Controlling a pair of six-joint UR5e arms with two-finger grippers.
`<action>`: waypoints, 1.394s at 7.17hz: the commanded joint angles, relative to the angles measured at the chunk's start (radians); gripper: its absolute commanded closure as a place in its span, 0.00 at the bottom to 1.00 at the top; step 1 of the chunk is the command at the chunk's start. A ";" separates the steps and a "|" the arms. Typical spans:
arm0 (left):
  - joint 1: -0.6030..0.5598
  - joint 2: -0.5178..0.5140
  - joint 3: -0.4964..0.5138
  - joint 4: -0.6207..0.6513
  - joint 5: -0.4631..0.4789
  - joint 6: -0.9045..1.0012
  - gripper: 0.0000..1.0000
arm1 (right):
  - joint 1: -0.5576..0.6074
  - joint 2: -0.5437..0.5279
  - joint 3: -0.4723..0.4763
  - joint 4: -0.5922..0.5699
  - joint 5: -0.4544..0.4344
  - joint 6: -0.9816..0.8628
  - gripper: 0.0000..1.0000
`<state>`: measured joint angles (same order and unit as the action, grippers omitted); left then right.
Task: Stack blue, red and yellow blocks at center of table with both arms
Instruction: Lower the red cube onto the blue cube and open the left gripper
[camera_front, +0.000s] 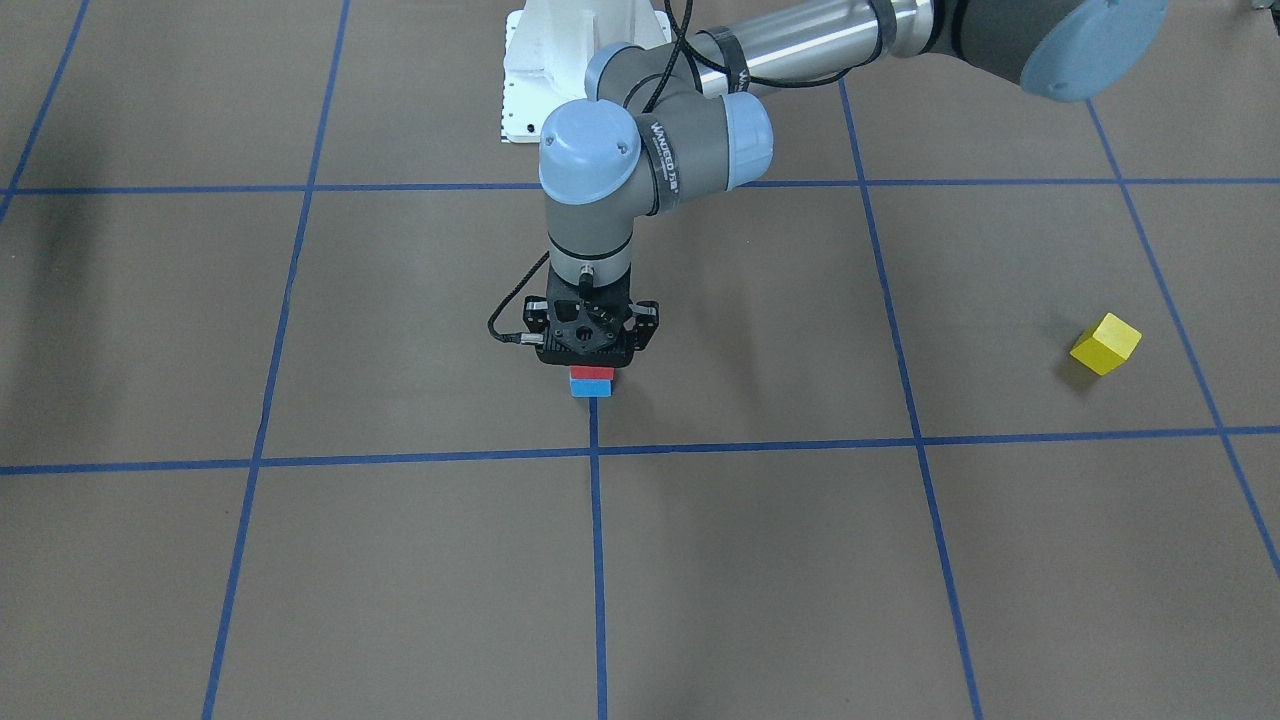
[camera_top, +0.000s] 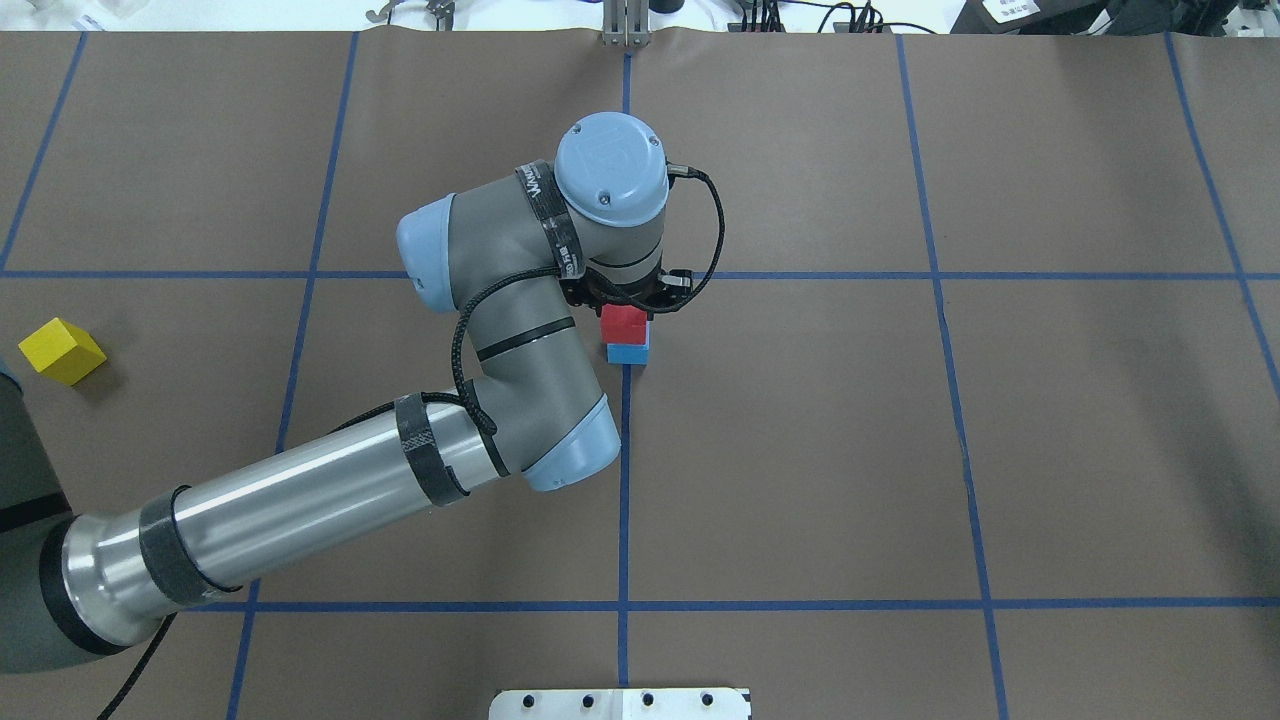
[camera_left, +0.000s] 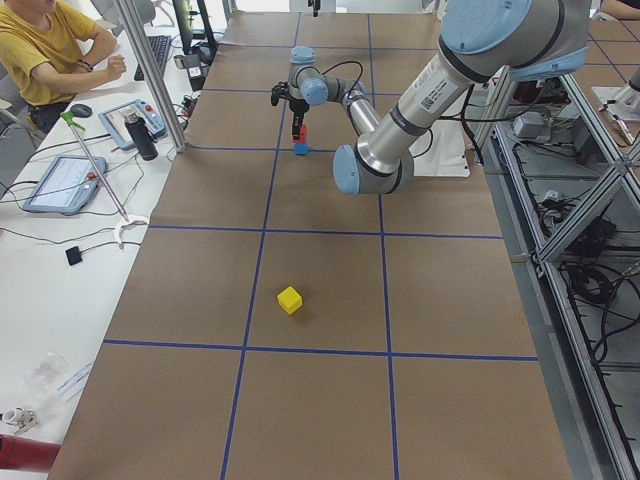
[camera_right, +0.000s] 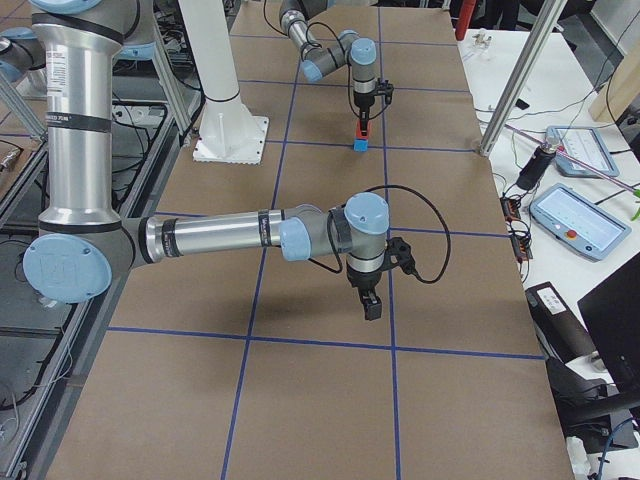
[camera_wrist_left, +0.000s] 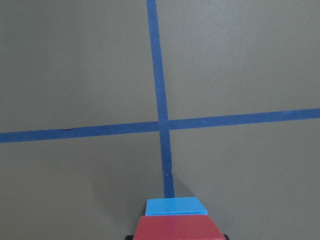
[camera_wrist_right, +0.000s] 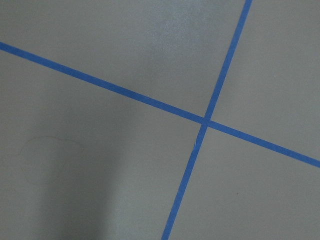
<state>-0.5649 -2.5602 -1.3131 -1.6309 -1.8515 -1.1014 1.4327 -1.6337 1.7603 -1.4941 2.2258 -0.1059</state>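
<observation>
A red block (camera_front: 591, 374) sits on a blue block (camera_front: 590, 388) at the table's middle, by a tape crossing. My left gripper (camera_front: 590, 362) points straight down over the stack and is shut on the red block (camera_top: 624, 322). The left wrist view shows the red block (camera_wrist_left: 175, 227) at its bottom edge with the blue block (camera_wrist_left: 176, 206) just beyond it. A yellow block (camera_top: 62, 351) lies alone far out on my left side. My right gripper (camera_right: 366, 306) hangs above bare table and shows only in the exterior right view, and it is open.
The brown table (camera_top: 900, 450) carries a grid of blue tape lines. The robot's white base plate (camera_front: 570, 90) stands at the table's edge. Operators' tablets and a bottle lie on the side bench (camera_left: 90, 180), off the table.
</observation>
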 joint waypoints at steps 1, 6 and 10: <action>0.000 0.000 0.002 -0.001 0.000 -0.002 0.89 | 0.000 0.000 0.001 0.000 0.000 0.000 0.00; 0.006 -0.003 0.015 -0.001 0.000 -0.003 0.50 | 0.000 0.002 0.001 0.000 0.003 0.002 0.00; 0.008 -0.008 0.015 -0.001 0.000 -0.005 0.45 | 0.000 0.000 0.001 0.000 0.003 0.002 0.00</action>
<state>-0.5570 -2.5674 -1.2978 -1.6323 -1.8515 -1.1070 1.4327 -1.6324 1.7610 -1.4941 2.2280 -0.1043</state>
